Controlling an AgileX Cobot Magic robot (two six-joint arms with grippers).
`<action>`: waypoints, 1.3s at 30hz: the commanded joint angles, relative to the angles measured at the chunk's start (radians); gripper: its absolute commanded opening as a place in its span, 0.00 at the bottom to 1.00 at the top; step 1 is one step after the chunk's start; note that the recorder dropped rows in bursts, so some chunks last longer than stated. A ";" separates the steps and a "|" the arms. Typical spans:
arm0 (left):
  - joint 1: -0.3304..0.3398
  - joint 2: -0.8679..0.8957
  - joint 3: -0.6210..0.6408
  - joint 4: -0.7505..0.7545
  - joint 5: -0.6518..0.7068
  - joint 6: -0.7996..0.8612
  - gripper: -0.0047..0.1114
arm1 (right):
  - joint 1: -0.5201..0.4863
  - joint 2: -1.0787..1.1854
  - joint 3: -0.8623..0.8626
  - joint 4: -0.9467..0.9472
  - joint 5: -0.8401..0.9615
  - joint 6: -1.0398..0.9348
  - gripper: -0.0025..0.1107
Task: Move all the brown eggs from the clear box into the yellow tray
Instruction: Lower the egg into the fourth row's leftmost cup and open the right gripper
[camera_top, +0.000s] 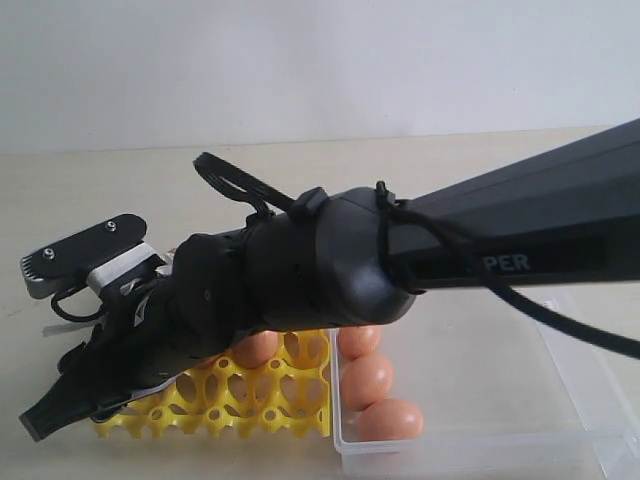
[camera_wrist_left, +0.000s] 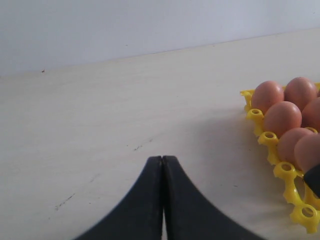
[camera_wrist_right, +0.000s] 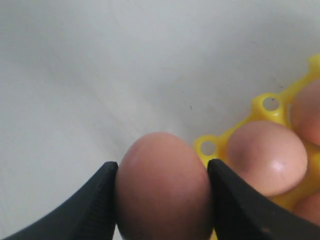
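Observation:
My right gripper (camera_wrist_right: 162, 170) is shut on a brown egg (camera_wrist_right: 162, 192), with a black finger on each side of it. The egg hangs just beside a corner of the yellow tray (camera_wrist_right: 207, 147), next to a seated egg (camera_wrist_right: 265, 157). In the exterior view the right arm reaches across the yellow tray (camera_top: 250, 405) and its gripper (camera_top: 60, 405) is at the tray's left edge; the held egg is hidden there. Three brown eggs (camera_top: 366, 380) lie in the clear box (camera_top: 600, 390). My left gripper (camera_wrist_left: 162, 159) is shut on nothing, over bare table left of the tray (camera_wrist_left: 280, 170), which holds several eggs (camera_wrist_left: 282, 117).
The right arm's black body (camera_top: 330, 265) covers most of the tray's far cups in the exterior view. A black cable (camera_top: 540, 310) trails over the clear box. A pale wooden tabletop (camera_wrist_left: 125, 115) stretches away beyond the left gripper towards a white wall.

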 joint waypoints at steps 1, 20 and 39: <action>-0.003 0.002 -0.004 -0.002 -0.012 -0.004 0.04 | 0.002 0.024 0.004 0.018 -0.027 0.041 0.02; -0.003 0.002 -0.004 -0.002 -0.012 -0.004 0.04 | 0.002 0.046 0.004 0.025 -0.078 0.041 0.15; -0.003 0.002 -0.004 -0.002 -0.012 -0.004 0.04 | 0.002 0.046 0.032 0.025 -0.098 0.072 0.20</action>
